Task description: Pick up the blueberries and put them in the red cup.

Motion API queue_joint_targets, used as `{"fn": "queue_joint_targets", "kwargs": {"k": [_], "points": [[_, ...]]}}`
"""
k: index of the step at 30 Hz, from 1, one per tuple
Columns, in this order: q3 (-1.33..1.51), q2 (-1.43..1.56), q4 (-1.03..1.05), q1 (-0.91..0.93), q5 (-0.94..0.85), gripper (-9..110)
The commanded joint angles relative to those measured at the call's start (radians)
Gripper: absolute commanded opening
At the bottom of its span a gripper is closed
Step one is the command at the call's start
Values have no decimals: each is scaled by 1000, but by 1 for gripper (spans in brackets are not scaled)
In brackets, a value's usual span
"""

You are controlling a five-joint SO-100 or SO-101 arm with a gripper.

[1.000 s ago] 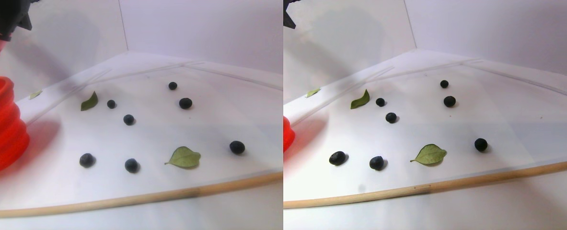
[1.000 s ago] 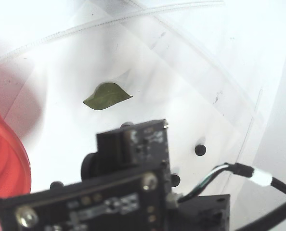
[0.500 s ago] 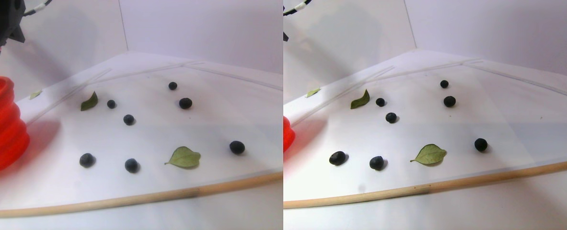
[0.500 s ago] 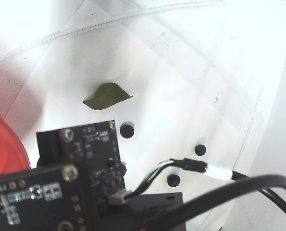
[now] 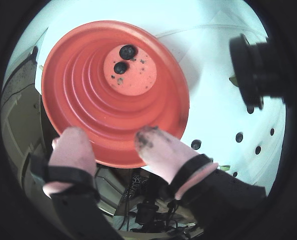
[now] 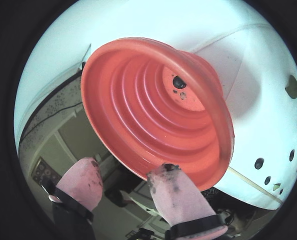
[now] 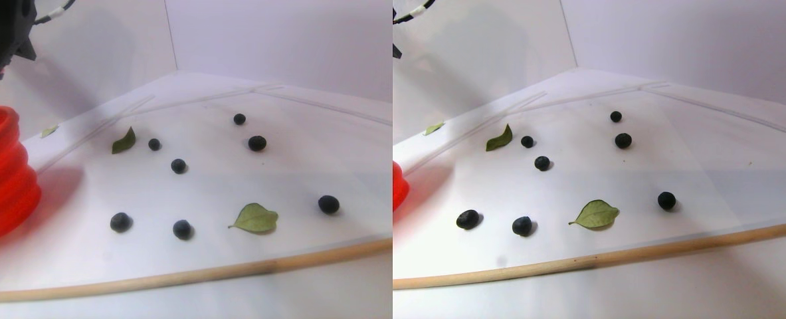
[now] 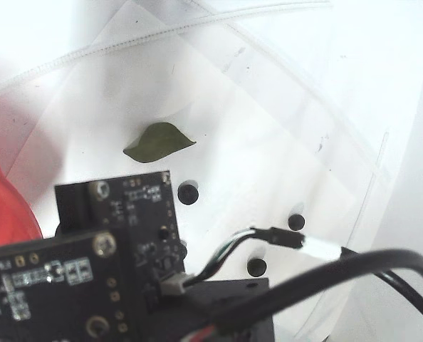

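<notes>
Over red cup [image 5: 116, 90]: pincer [image 5: 111, 137] (open)

A white bench [image 7: 246, 179] fills the stereo pair view, its surface smooth and evenly lit, with soft shadows; a pale wooden strip [image 7: 167, 278] edges its near side; plain white walls [image 7: 280, 40] rise behind and meet in a corner at the back; faint raised seams [image 7: 313, 100] cross the far part of the bench; in a wrist view, darker clutter with cables [image 5: 138, 210] shows below the bench edge, too blurred to make out.
</notes>
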Motion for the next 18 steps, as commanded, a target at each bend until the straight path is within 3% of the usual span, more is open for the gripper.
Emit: {"fn": "queue_joint_targets", "kwargs": {"k": [1,18], "points": [[-43,60,20,11,-18,18],[-123,135,112,114,-14,17]]}}
